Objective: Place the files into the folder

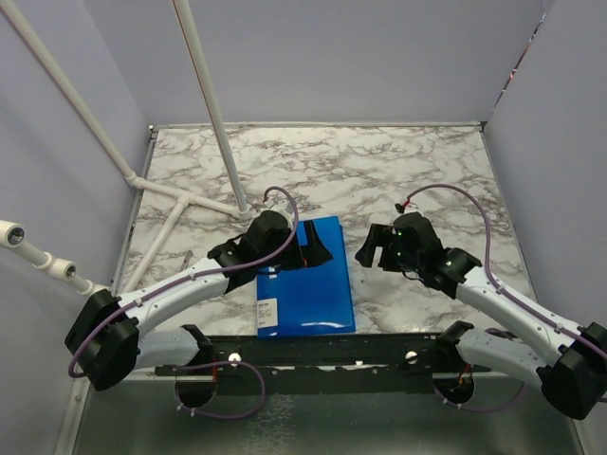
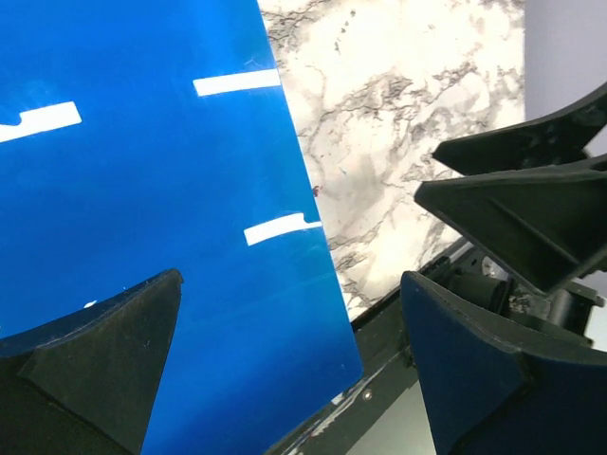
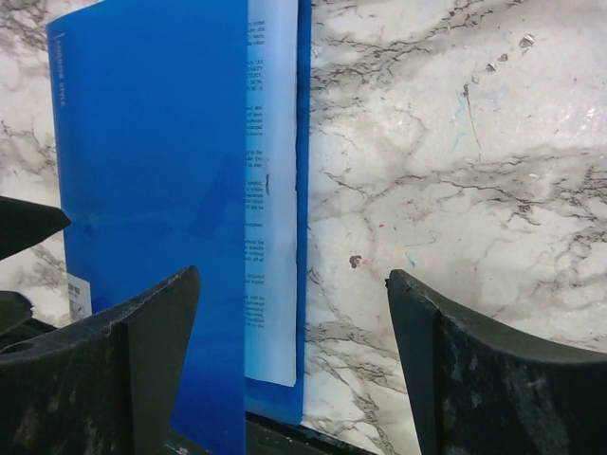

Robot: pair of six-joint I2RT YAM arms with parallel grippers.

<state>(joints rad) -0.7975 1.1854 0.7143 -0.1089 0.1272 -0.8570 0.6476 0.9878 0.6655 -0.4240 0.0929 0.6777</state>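
The blue folder [image 1: 305, 280] lies on the marble table near its front edge, cover almost shut, with a white barcode label [image 1: 268, 307] near its front left corner. In the right wrist view the cover [image 3: 152, 190] stands a little raised, and a strip of the white printed files [image 3: 272, 190] shows inside, lying on the back cover. My left gripper [image 1: 315, 248] is open and empty, hovering over the folder's far part [image 2: 161, 218]. My right gripper [image 1: 372, 252] is open and empty, just right of the folder above bare marble [image 3: 427, 171].
White pipes [image 1: 213, 104] stand at the back left, with a joint on the table. A black rail [image 1: 322, 349] runs along the table's front edge, right under the folder's near edge. Grey walls close in both sides. Bare marble lies to the right and behind.
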